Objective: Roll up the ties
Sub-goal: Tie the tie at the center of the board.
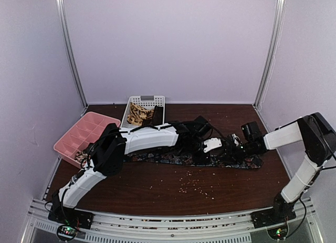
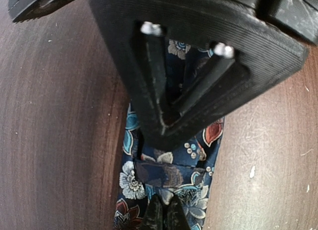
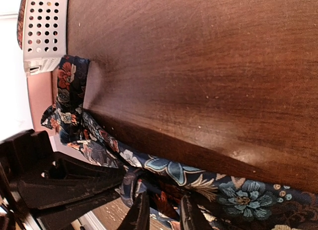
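Observation:
A dark floral tie (image 1: 168, 159) lies stretched left to right across the middle of the table. Both grippers meet over its right half. My left gripper (image 2: 164, 217) is shut, its tips pinching the floral tie (image 2: 129, 183) just below the keeper band. My right gripper (image 3: 163, 215) faces it and is closing on a raised fold of the same tie (image 3: 174, 170). In the top view the left gripper (image 1: 205, 151) and right gripper (image 1: 223, 152) nearly touch. A tan patterned tie (image 1: 139, 115) and a dark brown tie (image 1: 157, 116) lie in the white basket.
The white perforated basket (image 1: 157, 100) stands at the back, and its corner (image 3: 44, 31) shows in the right wrist view. A pink tray (image 1: 79, 133) sits at the left edge. Small crumbs (image 1: 195, 184) are scattered on the brown table in front of the tie.

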Controlling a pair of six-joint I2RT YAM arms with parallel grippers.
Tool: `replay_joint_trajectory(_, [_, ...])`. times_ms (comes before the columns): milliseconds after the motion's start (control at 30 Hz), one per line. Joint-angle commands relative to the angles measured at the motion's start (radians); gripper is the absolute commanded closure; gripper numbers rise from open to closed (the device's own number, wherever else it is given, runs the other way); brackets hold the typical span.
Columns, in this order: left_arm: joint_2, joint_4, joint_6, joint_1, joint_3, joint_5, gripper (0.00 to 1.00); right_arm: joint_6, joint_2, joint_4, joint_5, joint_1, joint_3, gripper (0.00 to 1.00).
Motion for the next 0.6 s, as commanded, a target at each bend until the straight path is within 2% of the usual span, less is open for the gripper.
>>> replay_joint_trajectory(0, [0.013, 0.05, -0.017, -0.002, -0.003, 0.023, 1.0, 0.029, 0.013, 0.064, -0.03, 0.015, 0.012, 0.8])
replay_joint_trajectory(100, [0.006, 0.066, -0.05, 0.006, -0.006, 0.044, 0.99, 0.031, 0.017, 0.068, -0.042, 0.015, 0.009, 0.96])
replay_joint_trajectory(133, [-0.006, 0.075, -0.07, 0.014, -0.018, 0.061, 0.95, 0.024, 0.013, 0.06, -0.041, 0.014, 0.008, 1.0])
replay_joint_trajectory(233, [-0.096, 0.13, -0.11, 0.041, -0.127, 0.085, 0.73, -0.011, -0.027, 0.008, -0.001, 0.007, -0.004, 1.0])
replay_joint_trajectory(400, [-0.339, 0.233, -0.128, 0.114, -0.407, 0.087, 0.49, -0.037, -0.151, -0.064, 0.068, -0.058, -0.062, 1.0])
replay_joint_trajectory(567, [-0.492, 0.238, -0.124, 0.214, -0.596, 0.072, 0.43, -0.055, -0.254, -0.118, 0.105, -0.148, -0.109, 1.0])
